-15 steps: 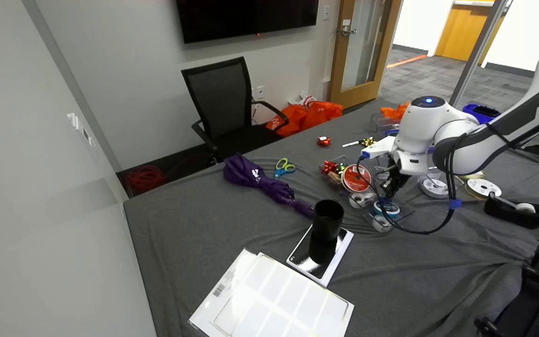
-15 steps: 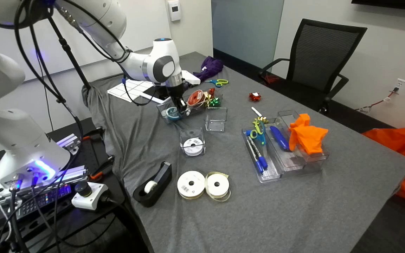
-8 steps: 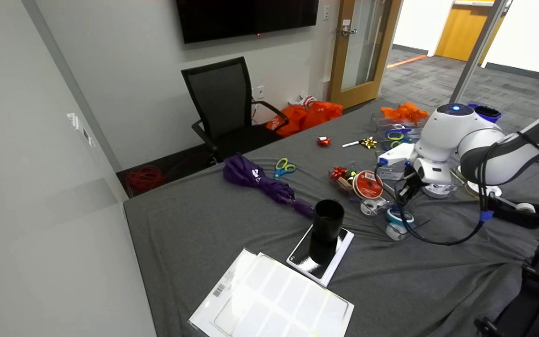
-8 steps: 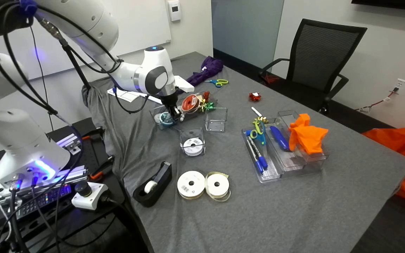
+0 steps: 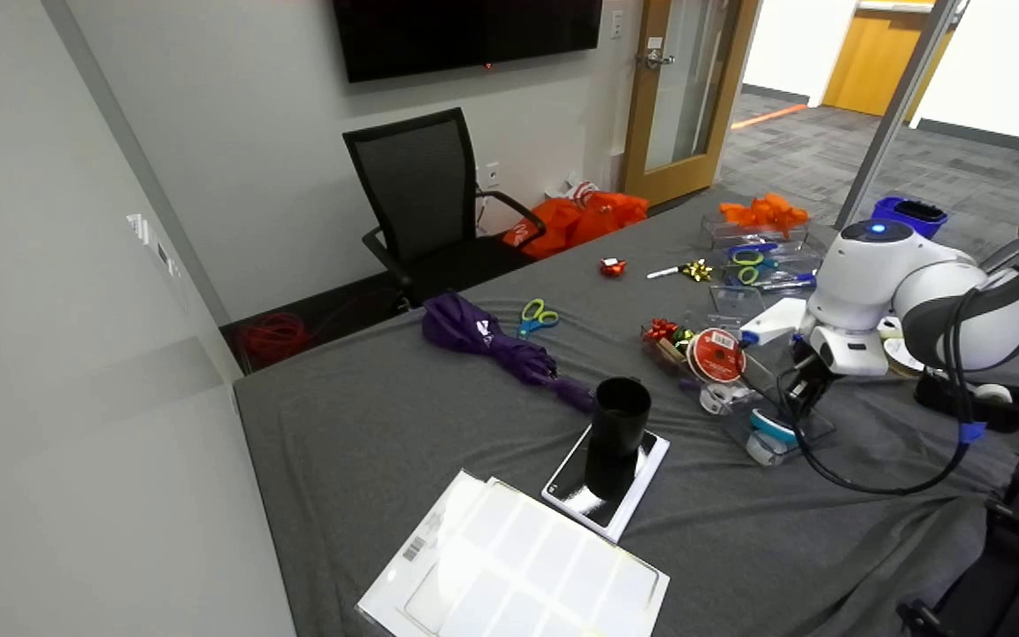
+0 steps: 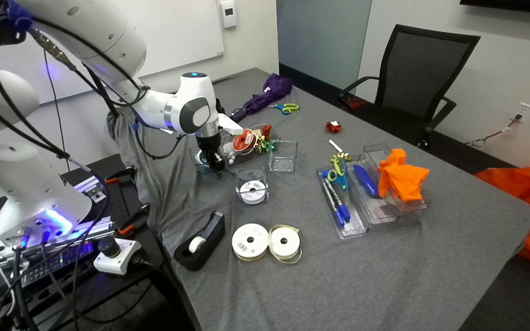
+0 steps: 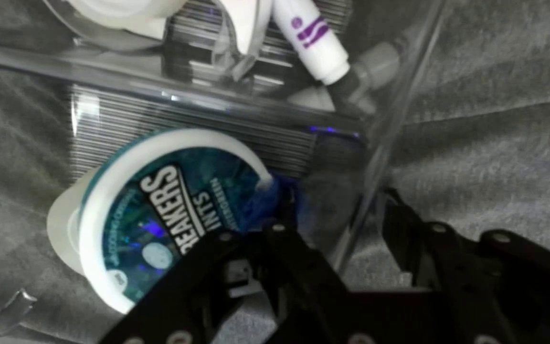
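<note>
- We see a round mints container (image 7: 160,220) in an end compartment of a clear plastic organizer (image 7: 280,148).
- It looks teal inside a broad white rim; we read parts of "BREAKERS", "MINTS" and "WINTERGREEN" in white, near a pale mint picture and purple glints.
- A pale rounded piece juts from under its rim; we cannot tell whether it belongs to it.
- The end effector (image 7: 339,210) has its fingers parted, one by the container's edge, the other outside the organizer, whose wall runs between them; we cannot tell whether either touches.
- The organizer sits on the grey-clothed surface (image 6: 338,285), nearer its edge by the robot's base (image 6: 44,216) than that by the chair (image 6: 430,69).
</note>
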Action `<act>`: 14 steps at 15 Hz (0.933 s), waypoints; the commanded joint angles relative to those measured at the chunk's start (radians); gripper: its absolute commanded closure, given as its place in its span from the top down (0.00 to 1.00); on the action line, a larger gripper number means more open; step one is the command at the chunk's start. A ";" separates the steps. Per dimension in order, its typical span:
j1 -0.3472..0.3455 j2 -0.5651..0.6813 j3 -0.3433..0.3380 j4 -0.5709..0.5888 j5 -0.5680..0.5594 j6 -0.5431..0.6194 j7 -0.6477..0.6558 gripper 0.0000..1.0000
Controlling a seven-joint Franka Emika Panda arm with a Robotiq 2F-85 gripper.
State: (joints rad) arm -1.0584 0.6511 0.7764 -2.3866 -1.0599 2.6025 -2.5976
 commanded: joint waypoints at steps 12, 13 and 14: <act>-0.171 -0.024 0.172 -0.175 -0.077 -0.028 -0.005 1.00; -0.180 -0.034 0.181 -0.181 -0.068 -0.023 -0.005 1.00; -0.187 -0.045 0.191 -0.185 -0.060 -0.019 -0.005 1.00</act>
State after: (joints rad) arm -1.1883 0.6495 0.9240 -2.5241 -1.1180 2.5667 -2.5969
